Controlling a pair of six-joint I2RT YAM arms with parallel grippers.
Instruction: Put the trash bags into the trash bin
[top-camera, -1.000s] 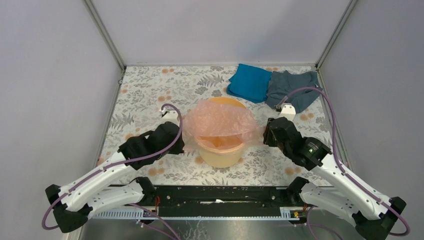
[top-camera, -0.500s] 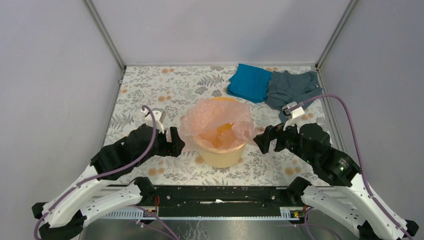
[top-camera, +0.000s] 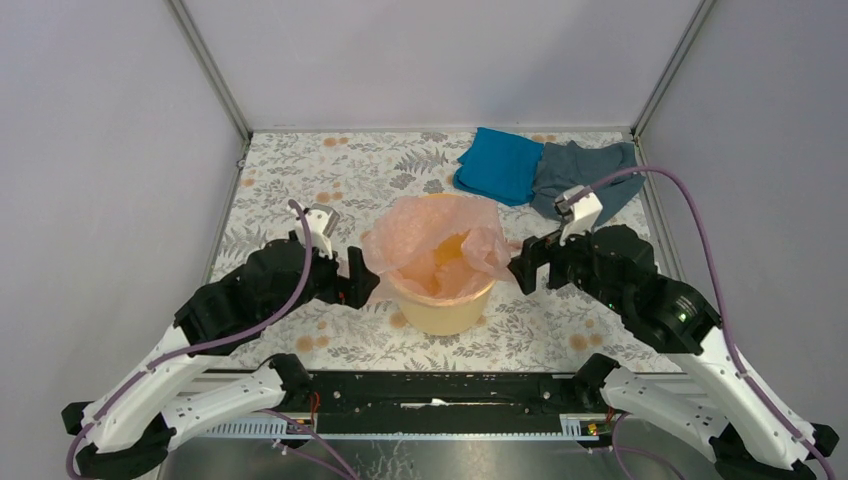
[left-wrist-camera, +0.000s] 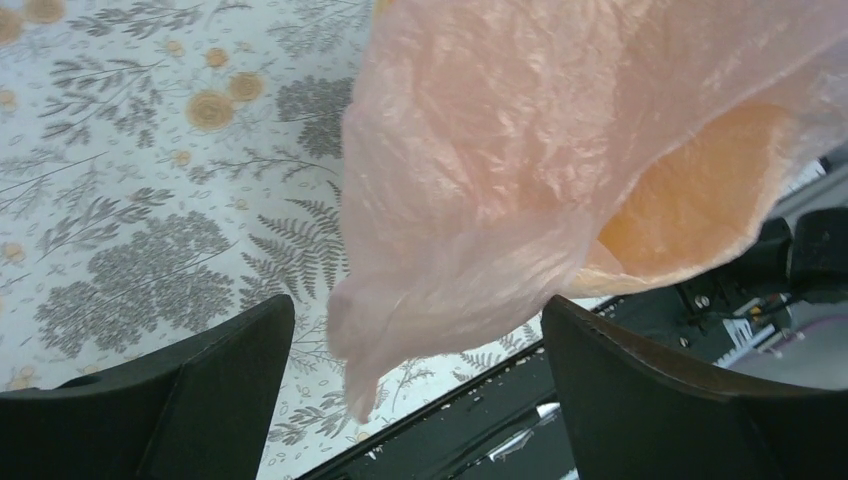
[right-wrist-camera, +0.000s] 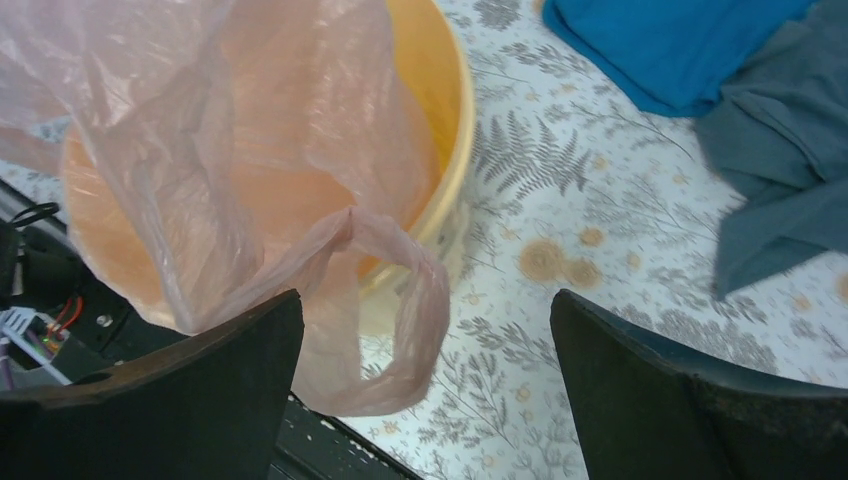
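The pale-pink trash bag (top-camera: 440, 245) is draped over the round yellow-orange trash bin (top-camera: 440, 312), its middle sunk inside and its edges spilling over the rim. My left gripper (top-camera: 362, 280) stands open just left of the bin. In the left wrist view a hanging flap of the bag (left-wrist-camera: 480, 200) droops between the open left gripper (left-wrist-camera: 415, 310), gripped by neither finger, with the bin (left-wrist-camera: 690, 200) behind. My right gripper (top-camera: 522, 268) is open at the bin's right. The bag's handle loop (right-wrist-camera: 420, 330) dangles loose between the fingers of the right gripper (right-wrist-camera: 428, 300), beside the bin's rim (right-wrist-camera: 455, 120).
A blue cloth (top-camera: 498, 163) and a grey-blue cloth (top-camera: 580, 175) lie at the back right of the floral table (top-camera: 300, 180). The black rail (top-camera: 430, 390) with the arm bases runs along the near edge. Walls close in the left and right sides.
Both grippers went from shut on the bag's edges to open and let it go. The bag sank into the bin and now rests over the rim. Both arms rose.
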